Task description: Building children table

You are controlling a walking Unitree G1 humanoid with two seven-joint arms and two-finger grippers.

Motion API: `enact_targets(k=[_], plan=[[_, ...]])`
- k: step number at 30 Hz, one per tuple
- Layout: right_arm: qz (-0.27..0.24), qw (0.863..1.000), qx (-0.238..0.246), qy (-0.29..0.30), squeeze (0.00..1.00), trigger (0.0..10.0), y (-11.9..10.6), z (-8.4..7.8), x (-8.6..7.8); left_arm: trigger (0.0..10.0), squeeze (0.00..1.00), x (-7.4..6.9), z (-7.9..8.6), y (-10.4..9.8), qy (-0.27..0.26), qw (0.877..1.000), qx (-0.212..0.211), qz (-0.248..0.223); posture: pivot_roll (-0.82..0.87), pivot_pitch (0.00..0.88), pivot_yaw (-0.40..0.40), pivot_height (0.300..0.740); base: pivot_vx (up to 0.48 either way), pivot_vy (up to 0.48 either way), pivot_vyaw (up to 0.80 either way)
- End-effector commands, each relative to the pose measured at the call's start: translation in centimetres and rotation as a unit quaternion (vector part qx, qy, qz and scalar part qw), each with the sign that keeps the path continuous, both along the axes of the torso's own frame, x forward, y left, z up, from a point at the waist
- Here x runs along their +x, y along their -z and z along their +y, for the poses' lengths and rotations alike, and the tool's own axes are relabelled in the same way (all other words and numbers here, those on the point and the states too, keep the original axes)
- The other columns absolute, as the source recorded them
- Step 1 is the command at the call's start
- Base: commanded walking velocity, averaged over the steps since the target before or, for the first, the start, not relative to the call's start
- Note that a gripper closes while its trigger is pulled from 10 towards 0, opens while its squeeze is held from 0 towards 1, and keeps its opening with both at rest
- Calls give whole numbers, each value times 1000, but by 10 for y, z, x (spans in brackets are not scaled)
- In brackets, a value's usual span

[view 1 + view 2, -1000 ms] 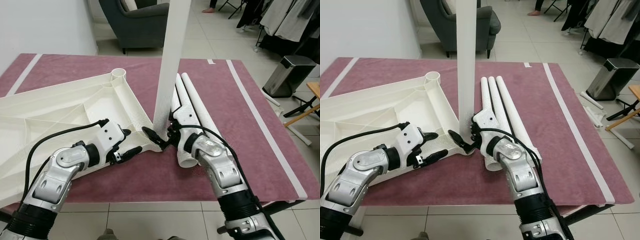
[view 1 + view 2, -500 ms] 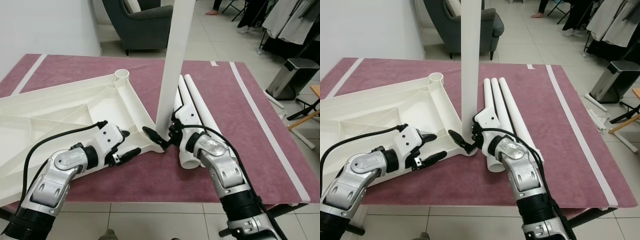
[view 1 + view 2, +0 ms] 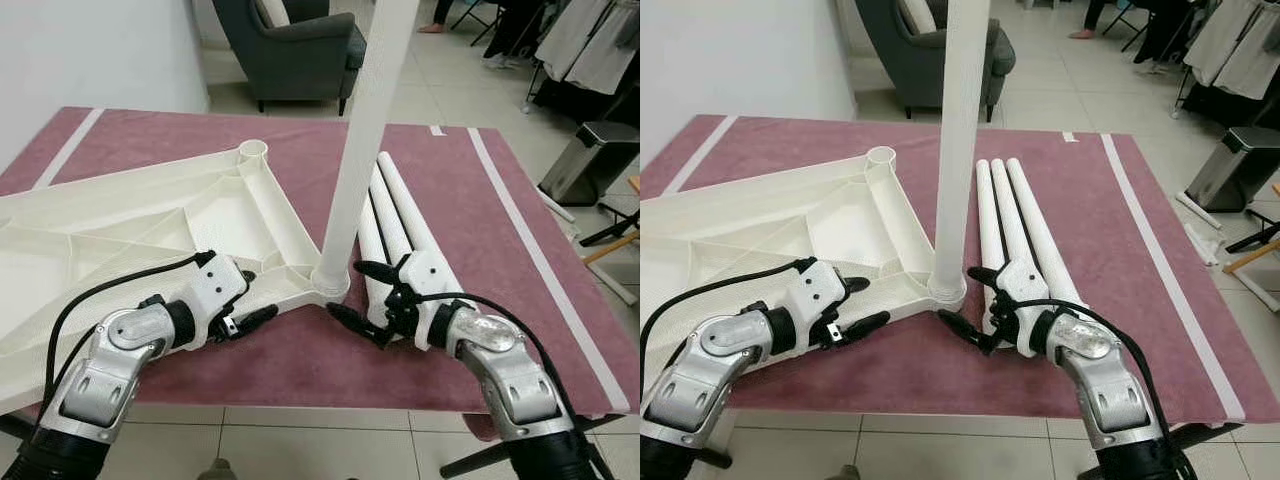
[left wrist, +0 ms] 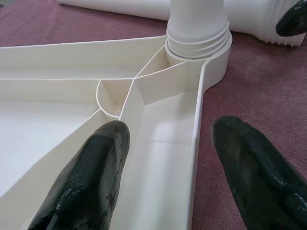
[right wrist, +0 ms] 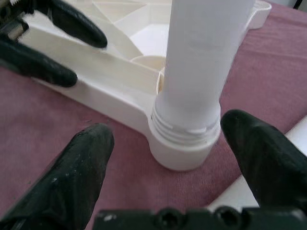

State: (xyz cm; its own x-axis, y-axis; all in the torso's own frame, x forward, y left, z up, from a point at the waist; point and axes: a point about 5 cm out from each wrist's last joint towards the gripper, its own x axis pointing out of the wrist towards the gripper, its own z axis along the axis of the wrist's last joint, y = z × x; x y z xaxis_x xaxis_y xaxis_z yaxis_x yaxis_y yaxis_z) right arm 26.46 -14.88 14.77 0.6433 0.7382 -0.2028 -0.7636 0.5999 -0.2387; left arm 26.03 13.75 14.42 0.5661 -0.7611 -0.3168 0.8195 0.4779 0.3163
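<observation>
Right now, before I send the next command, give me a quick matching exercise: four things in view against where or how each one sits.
Things:
1. upright leg
2. spare legs
3. left gripper
4. right gripper

States:
A. lying side by side on the red mat
B. open, straddling the tabletop rim
C. standing in the corner socket
D. open, beside the socket, touching nothing

Pairs: 1-C, 2-A, 3-B, 4-D

Both silver arms reach forward low, left hand [image 3: 247, 305] and right hand [image 3: 364, 303] spread wide.
</observation>
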Motion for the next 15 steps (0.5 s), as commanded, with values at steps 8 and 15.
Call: enact_targets(k=[8, 15], plan=[[23, 997, -64, -37, 0, 10000, 9, -15, -10, 10000, 0, -10, 6, -2, 34, 998, 49, -9, 95, 73, -12, 740, 0, 0, 0], [45, 992, -81, -90, 0, 10000, 19, -6, -22, 10000, 0, -13, 17, -1, 58, 995, 76, 9, 106, 67, -11, 740, 0, 0, 0]])
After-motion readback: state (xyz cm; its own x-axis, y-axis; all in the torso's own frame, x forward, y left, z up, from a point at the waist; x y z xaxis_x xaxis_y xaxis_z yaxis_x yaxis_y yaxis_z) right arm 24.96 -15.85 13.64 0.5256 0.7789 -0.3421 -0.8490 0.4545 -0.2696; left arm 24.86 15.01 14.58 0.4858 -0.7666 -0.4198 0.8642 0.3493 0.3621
